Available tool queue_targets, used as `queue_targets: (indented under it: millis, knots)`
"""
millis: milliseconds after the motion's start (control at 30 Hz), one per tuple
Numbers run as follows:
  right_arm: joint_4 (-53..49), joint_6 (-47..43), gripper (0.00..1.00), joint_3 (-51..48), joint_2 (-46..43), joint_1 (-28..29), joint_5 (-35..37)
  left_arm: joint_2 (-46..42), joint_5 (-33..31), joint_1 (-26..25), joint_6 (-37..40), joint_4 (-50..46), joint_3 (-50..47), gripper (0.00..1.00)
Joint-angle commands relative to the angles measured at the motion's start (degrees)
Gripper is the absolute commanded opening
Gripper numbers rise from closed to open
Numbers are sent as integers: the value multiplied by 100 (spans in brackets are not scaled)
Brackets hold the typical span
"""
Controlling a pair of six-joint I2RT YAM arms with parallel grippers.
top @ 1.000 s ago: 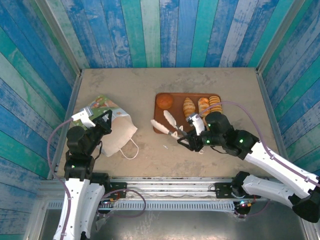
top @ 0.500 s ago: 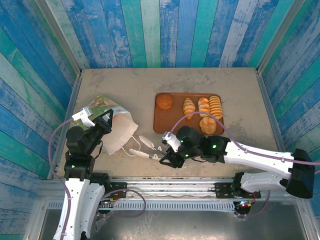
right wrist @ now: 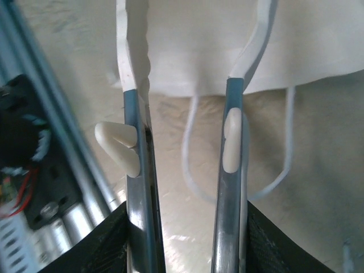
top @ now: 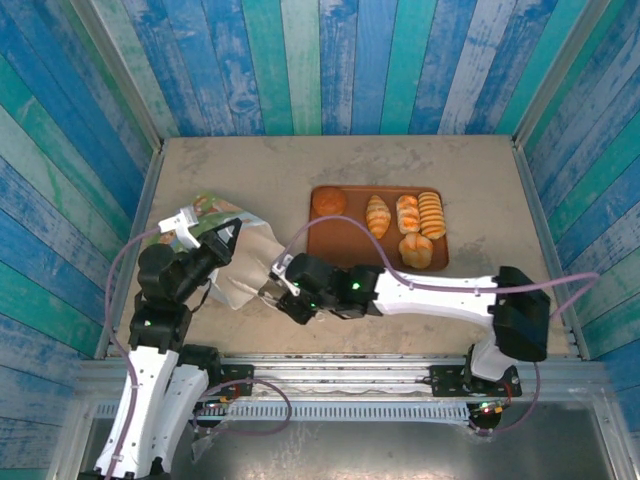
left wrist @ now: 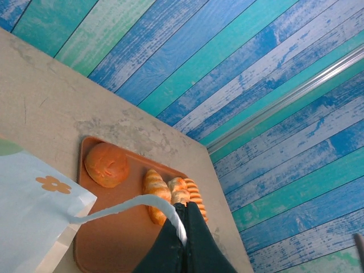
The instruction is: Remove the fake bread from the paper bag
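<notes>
The paper bag (top: 250, 252) lies at centre left, its white loop handle pinched in the fully closed left gripper (top: 224, 236). The right gripper (right wrist: 190, 34), jaws half open and holding metal tongs, points at the bag's edge. To the right, the brown tray (top: 345, 242) holds five pieces of fake bread (top: 378, 215).

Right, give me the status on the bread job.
Done: five bread pieces sit on the tray. In hand: the left fingers are shut on the handle of the bag, and the right fingers hold metal tongs at the bag's edge. Left: whatever is inside the bag, which can't be seen.
</notes>
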Motion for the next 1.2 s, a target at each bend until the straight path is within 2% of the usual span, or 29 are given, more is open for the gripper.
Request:
queue_targets:
  millis: [0,333,633,1167]
  knots:
    - [-258,-70,49,500,368,13,755,-64,79,-20,159,28,234,0]
    - [-807,-598,52,1790,1550,-68,1628,-326,-281,-20,198,-264,223,0]
    - [-1096,-1023,52,2850,2536,-174,1665,-377,-345,-20,275,-375,307,0]
    - [-983,-1334,52,3972,3584,-227,1873,-415,-499,-20,510,-644,465,0]
